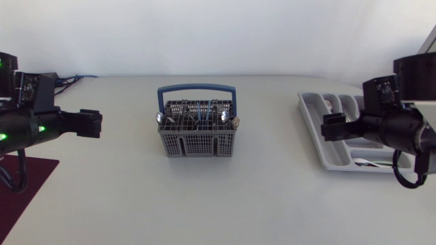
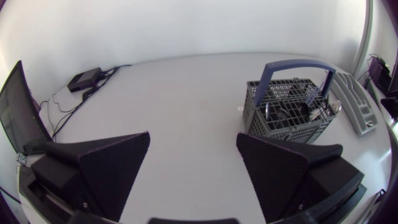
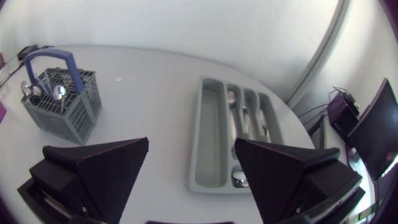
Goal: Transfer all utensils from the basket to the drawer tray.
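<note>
Two sets of fingers: the left fingers (image 2: pixel 118 162) and the right fingers (image 3: pixel 106 165) are both spread wide with nothing between them. Each hangs above the bench (image 1: pixel 204 204).
Left fingers to basket: the basket (image 2: pixel 286 121) sits ahead at about 1 o'clock, well apart, with bare bench between.
Right fingers to basket: it lies ahead at about 10 o'clock and looks farther off than it does from the left.
Overhead clock: the left fingers are at 9 o'clock of the basket and the right fingers at 3 o'clock.
Nearer arm: the left, by my judgement, since its gap to the basket wall is the shorter one.
Utensils: the utensils (image 1: pixel 235 122) are inside the basket, with spoon bowls showing at its rim on the 9 and 3 o'clock sides.
Long axis: they stand roughly upright, so a grasp probably has to come down from above.
Handle: the blue handle (image 1: pixel 196 87) arches over the basket from 9 to 3 o'clock, so a descent likely has to pass to one side of it.
Drawer tray: the drawer tray (image 3: pixel 211 137) is at 3 o'clock of the basket and well apart from it. It lies under and ahead of the right fingers at 12 o'clock, and its long slots run away from them.
Tray contents: a spoon (image 3: pixel 231 98) lies in a middle slot, and another piece lies in the short cross slot nearest the fingers.
Progress: several pieces are in the basket, so I judge that most of the job is ahead.
</note>
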Motion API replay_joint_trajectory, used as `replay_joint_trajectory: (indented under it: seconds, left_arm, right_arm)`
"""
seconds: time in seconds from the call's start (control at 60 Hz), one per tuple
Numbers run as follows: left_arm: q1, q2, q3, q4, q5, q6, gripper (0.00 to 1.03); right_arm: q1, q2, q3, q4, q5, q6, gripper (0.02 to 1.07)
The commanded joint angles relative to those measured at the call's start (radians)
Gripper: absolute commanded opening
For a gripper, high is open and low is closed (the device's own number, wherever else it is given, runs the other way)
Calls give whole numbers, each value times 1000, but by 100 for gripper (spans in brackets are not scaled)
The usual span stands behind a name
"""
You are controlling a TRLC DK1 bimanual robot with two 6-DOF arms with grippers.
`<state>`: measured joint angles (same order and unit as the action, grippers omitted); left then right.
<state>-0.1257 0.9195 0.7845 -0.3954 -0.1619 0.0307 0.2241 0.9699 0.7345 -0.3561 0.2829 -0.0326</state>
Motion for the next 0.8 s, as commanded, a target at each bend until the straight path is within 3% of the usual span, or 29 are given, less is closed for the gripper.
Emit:
replay_joint_trajectory:
  seconds: [0.0, 0.167, 0.317, 0.483, 0.55, 0.783]
  left_arm:
    - [-3, 45, 39, -17, 33, 12, 97]
    - [0, 108, 61, -2, 110, 14, 97]
    - [8, 162, 93, 7, 216, 14, 97]
    - [3, 199, 119, 18, 430, 20, 96]
    - [-12, 202, 119, 29, 479, 35, 96]
    - [-58, 196, 99, 78, 683, 130, 93]
  right_arm:
    - [14, 70, 57, -50, -67, 17, 102]
    - [12, 182, 120, -84, -291, 17, 102]
    - [47, 282, 180, -98, -360, 56, 102]
    - [73, 389, 258, -119, -475, 89, 102]
    - [86, 415, 279, -119, -504, 89, 102]
    - [143, 498, 353, -118, -547, 111, 96]
